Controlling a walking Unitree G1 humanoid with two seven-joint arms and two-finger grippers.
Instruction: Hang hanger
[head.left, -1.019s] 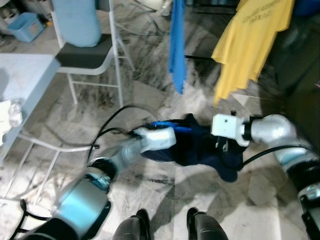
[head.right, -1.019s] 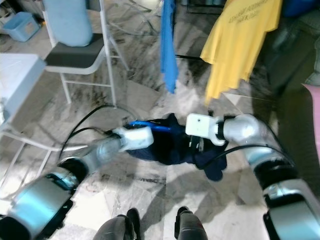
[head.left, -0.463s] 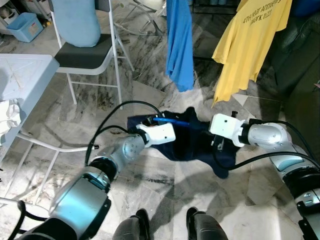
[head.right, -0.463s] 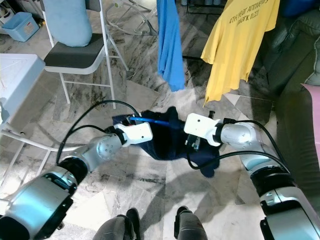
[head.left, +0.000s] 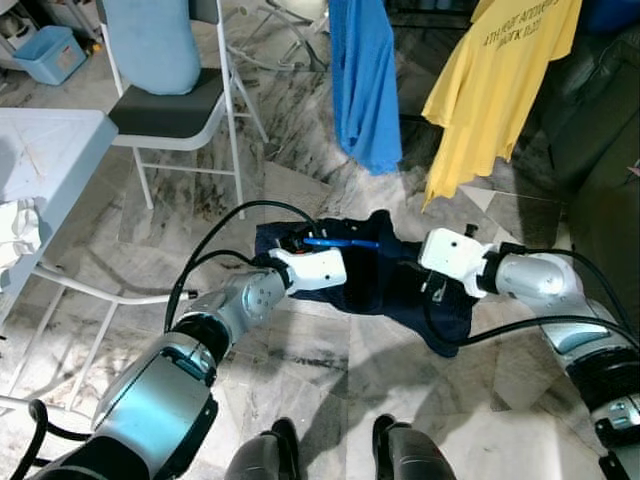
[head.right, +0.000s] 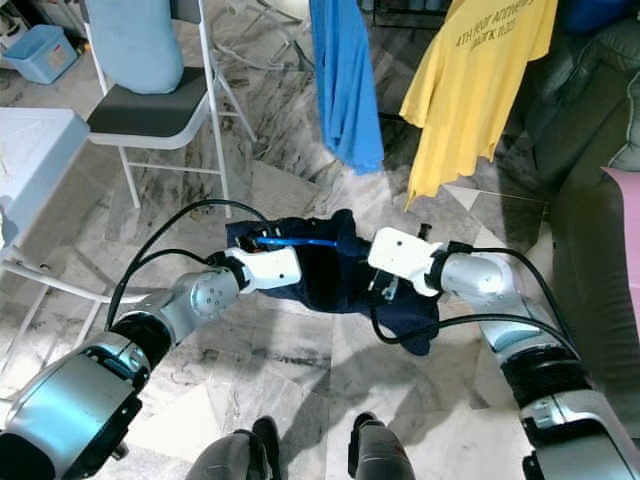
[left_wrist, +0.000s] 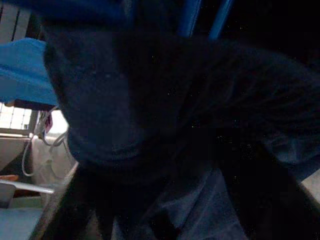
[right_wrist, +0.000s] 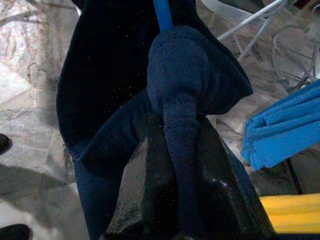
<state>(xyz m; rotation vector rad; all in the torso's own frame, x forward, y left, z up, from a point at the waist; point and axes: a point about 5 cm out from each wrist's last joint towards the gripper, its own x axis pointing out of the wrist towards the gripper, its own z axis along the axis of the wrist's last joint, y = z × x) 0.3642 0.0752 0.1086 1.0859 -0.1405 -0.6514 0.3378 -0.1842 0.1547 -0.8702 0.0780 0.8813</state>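
- Now, taking the dark navy garment (head.left: 385, 285) as landmark: far to its left stands a white worktop (head.left: 45, 160), and beyond that, further back, a folding chair (head.left: 175, 100) with a pale blue cushion on its back.
- Just left of the garment, the left gripper (head.left: 300, 243) reaches into the cloth's left edge; its fingers are buried in the dark fabric, and I cannot tell whether they are clenched or released.
- Across the top of the garment lies the blue hanger (head.left: 340, 242), its bar showing as a thin blue line that runs from the left gripper towards the middle. Against half a second ago the bar lies more level and the cloth is spread wider to the left.
- Above the garment hang a blue cloth (head.left: 365, 80) and, to its right, a yellow T-shirt (head.left: 500, 80); both sit in much the same place in the picture as before.
- At the garment's right side, the right gripper (right_wrist: 172, 145) has its fingers (right_wrist: 145, 170) clenched on a fold of the navy cloth, with the hanger's blue bar rising just beyond the bunched fabric.
- Below the garment is the marble floor (head.left: 330, 370).
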